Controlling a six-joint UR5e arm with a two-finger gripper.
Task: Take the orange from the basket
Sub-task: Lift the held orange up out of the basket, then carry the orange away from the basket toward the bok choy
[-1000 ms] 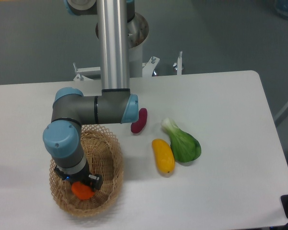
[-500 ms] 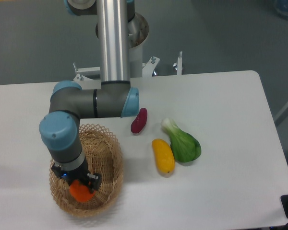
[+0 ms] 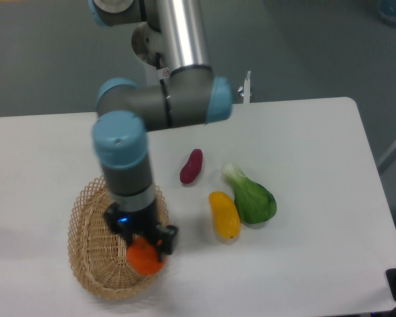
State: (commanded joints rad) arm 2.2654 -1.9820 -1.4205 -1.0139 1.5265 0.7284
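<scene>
Over the right rim of the basket (image 3: 86, 264), the gripper (image 3: 144, 247) points down and is clamped on the orange (image 3: 145, 258), which shows bright beneath the black fingers; whether the fruit touches the wicker cannot be told. To the right on the white table (image 3: 303, 145) lie 3 vegetables: a purple one (image 3: 191, 166), a yellow squash (image 3: 224, 214) and a green bok choy (image 3: 251, 197) just beside the squash.

Tool (image 3: 147, 254) down, clamped on the orange
</scene>
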